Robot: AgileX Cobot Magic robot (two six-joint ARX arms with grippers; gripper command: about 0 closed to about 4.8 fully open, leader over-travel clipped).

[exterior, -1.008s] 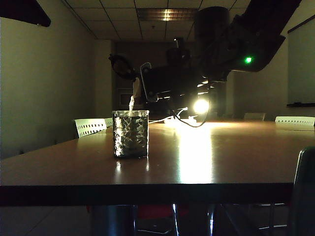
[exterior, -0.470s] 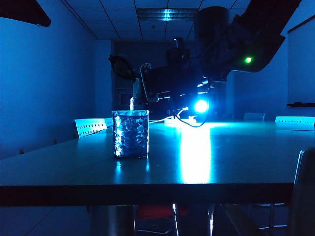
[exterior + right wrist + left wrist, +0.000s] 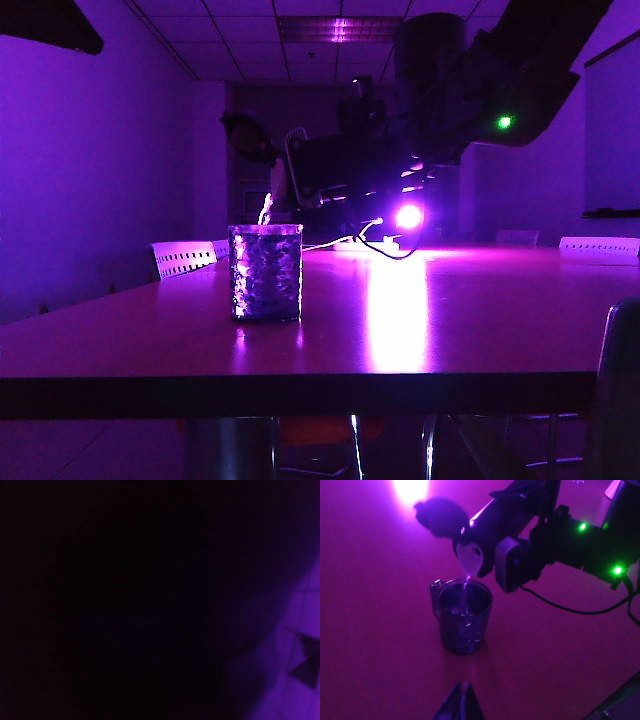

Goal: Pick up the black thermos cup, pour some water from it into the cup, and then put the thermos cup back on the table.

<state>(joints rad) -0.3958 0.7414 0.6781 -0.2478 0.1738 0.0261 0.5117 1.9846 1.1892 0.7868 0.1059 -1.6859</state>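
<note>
- The room is dark and lit all purple, so you see many things only as dark shapes.
- The cup [image 3: 265,272] stands upright on the counter [image 3: 450,330], a bit left of the middle in the outside view.
- From the left wrist camera, you look down into the cup [image 3: 464,617]. It has some water in it.
- Your right gripper [image 3: 512,570] is up in the air, above and just beside the cup. Its arm comes in from the right of the outside view.
- Its fingers hold the black thermos cup [image 3: 497,522], which is tipped over on its side. It is off the counter.
- The pale lid end [image 3: 470,557] of the black thermos cup points down at the cup's rim.
- A thin stream of water [image 3: 465,584] falls from that end into the cup. In the outside view you see it as a bright thin line [image 3: 265,208] just above the rim.
- The right wrist camera shows almost all black, so you learn nothing about the grip from it.
- Your left gripper [image 3: 460,704] is well back from the cup, above the counter. Only a dark pointed tip of it shows in its own camera.
- The left fingers are closed.
- A bright lamp [image 3: 408,216] glows behind the arm and shines a long streak on the counter.
- Small green lights [image 3: 617,570] glow on the right arm.
</note>
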